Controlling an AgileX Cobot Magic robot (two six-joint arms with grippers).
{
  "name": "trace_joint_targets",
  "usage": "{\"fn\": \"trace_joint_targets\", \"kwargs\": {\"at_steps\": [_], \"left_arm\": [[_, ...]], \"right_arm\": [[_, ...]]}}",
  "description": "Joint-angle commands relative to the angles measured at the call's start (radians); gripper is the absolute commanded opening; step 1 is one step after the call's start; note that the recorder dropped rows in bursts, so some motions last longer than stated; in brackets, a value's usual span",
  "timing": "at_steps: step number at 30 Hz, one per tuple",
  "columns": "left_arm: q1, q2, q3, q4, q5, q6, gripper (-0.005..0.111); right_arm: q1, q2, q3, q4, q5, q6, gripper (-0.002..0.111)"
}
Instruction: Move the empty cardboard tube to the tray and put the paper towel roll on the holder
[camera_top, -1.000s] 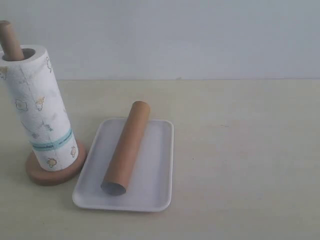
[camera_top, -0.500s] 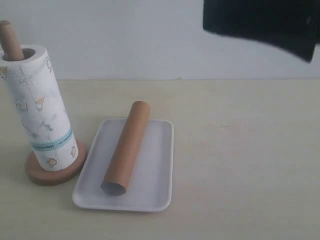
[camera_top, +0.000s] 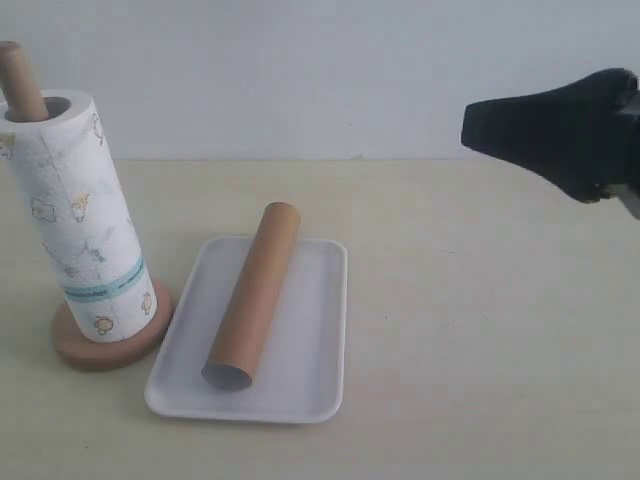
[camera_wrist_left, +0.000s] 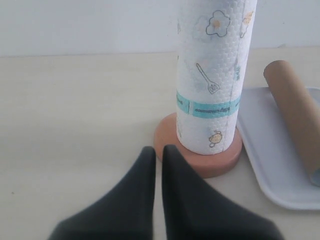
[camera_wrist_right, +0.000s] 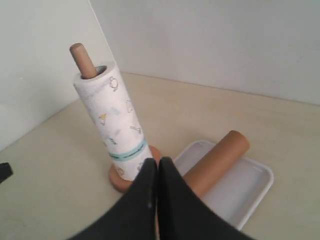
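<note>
— Since your left gripper (camera_wrist_left: 155, 150) is pressed together, is it carrying anything?

— No. It's closed on nothing, raised over the counter (camera_top: 480, 330), well back from the holder (camera_wrist_left: 200, 167) and not touching it. My right gripper (camera_wrist_right: 158, 162) is closed and empty too, up high and well apart from everything.

— And the things?

— The roll (camera_wrist_left: 212, 75) stands on the holder. The tube (camera_top: 252, 297) lies lengthwise in the tray (camera_top: 310, 330), just beside it. Both jobs look done, so I judge the step is backing off.

— How do you do that well?

— I'd draw the left straight back from the holder before lifting, so nothing nudges the roll. The tube could roll, and its far end seems to reach over the tray's rim, so I'd leave the tray alone. The bare counter to the right of the tray is my best room.
</note>
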Motion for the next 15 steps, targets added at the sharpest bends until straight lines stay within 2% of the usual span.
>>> {"fn": "trace_joint_targets", "kwargs": {"at_steps": [1,5,9,15], "left_arm": [[0.002,-0.003,0.000,-0.001,-0.006,0.003,0.004],[0.002,-0.003,0.000,-0.001,-0.006,0.003,0.004],[0.002,-0.003,0.000,-0.001,-0.006,0.003,0.004],[0.002,-0.003,0.000,-0.001,-0.006,0.003,0.004]], "right_arm": [[0.026,0.005,0.051,0.005,0.124,-0.100,0.000],[0.036,-0.025,0.174,0.005,0.267,-0.098,0.000],[0.019,-0.188,0.373,0.005,0.404,-0.098,0.000],[-0.200,-0.610,0.632,0.005,0.492,-0.079,0.000]]}}
